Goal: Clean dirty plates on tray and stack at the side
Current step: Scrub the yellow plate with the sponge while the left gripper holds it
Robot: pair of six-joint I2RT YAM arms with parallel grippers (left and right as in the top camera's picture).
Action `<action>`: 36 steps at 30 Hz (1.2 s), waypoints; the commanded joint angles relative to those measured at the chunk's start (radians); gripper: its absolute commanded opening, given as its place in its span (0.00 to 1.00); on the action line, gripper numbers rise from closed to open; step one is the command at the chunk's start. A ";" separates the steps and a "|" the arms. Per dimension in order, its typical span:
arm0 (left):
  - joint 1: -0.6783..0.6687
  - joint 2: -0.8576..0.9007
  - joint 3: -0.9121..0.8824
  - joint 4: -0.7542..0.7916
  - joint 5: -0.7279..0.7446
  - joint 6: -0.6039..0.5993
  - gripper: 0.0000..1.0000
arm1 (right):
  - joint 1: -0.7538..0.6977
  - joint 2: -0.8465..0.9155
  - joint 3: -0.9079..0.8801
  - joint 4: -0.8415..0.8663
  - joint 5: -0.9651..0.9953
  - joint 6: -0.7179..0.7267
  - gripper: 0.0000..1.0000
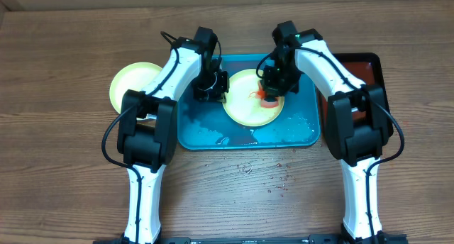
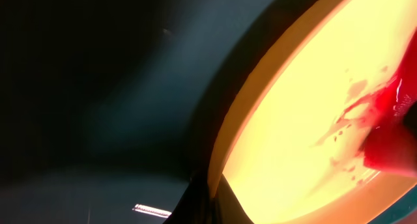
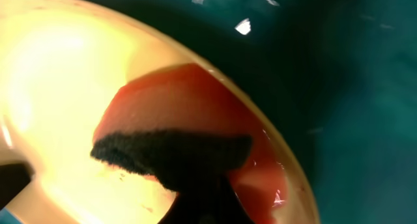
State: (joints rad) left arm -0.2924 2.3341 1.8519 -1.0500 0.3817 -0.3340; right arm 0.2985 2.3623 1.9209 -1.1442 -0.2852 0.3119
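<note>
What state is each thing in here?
Large teal plastic tray: wet.
Pale yellow round plastic plate on it: red-smeared.
Second pale yellow plate, left of tray: no smears visible.
Red sponge with dark pad: pressed on smeared plate.
Right tool: shut on sponge.
Left tool: at plate rim, grip unclear.

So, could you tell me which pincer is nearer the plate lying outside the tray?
Left. The left pincer sits over the left of the tray, just right of that plate; the right pincer, with its sponge, is farther right, across the tray.

Left gripper [image 1: 211,88] and right gripper [image 1: 272,89] both low, tilted down, near each other; both jaws shut
</note>
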 commanded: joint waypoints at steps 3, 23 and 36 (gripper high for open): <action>-0.002 0.007 -0.004 0.000 0.061 0.042 0.04 | 0.119 0.022 -0.029 0.062 -0.118 0.006 0.04; 0.018 0.007 -0.004 -0.002 0.056 0.043 0.04 | 0.009 0.022 -0.027 -0.115 0.125 -0.059 0.04; 0.019 0.007 -0.004 -0.027 0.017 0.065 0.04 | -0.058 0.022 0.035 -0.019 0.098 -0.080 0.04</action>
State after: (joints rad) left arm -0.2871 2.3344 1.8519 -1.0622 0.4229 -0.3080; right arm 0.2337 2.3627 1.9354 -1.2198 -0.2447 0.2382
